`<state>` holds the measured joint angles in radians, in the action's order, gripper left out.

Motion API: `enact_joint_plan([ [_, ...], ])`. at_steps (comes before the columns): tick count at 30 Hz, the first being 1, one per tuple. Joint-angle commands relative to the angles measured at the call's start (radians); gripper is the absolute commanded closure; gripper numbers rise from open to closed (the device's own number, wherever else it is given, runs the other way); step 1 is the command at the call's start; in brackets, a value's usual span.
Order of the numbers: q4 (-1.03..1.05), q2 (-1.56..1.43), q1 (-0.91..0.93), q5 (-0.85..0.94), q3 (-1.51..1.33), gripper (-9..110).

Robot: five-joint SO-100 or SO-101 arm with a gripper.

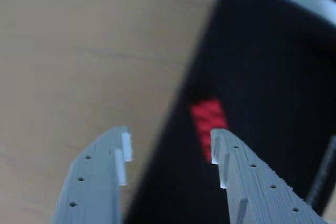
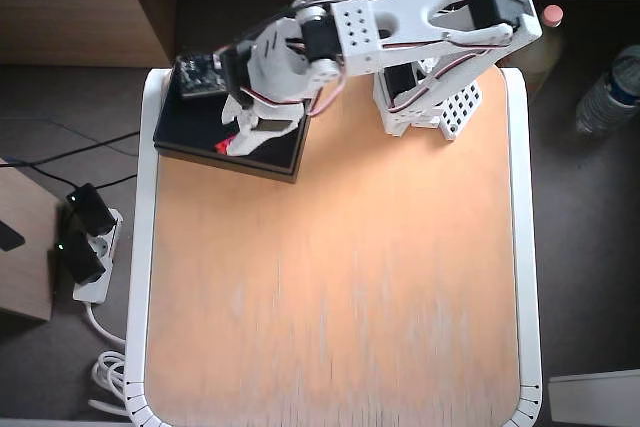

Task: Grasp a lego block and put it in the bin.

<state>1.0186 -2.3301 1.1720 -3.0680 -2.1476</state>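
Observation:
The red lego block (image 1: pixel 207 120) lies on the floor of the black bin (image 1: pixel 268 72), blurred in the wrist view. My gripper (image 1: pixel 170 153) hangs above the bin's left wall, open, with nothing between its fingers; its right fingertip (image 1: pixel 216 148) overlaps the block's lower end. In the overhead view the bin (image 2: pixel 185 127) sits at the table's top left corner. There the gripper (image 2: pixel 236 141) reaches over it, and only a sliver of the red block (image 2: pixel 223 145) shows beside the fingers.
The arm's white base (image 2: pixel 430 102) stands at the table's top edge, right of the bin. A dark circuit board (image 2: pixel 200 72) rests at the bin's far corner. The light wooden table (image 2: pixel 340 287) has a white rim, with the floor all around it.

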Motion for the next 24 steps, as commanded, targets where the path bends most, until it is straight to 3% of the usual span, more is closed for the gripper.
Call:
enact_joint_plan([
  [1, -0.031, -0.107, -0.086, 0.012, 0.002, 97],
  [24, -0.031, -0.423, -0.775, -0.029, -0.321, 101],
])
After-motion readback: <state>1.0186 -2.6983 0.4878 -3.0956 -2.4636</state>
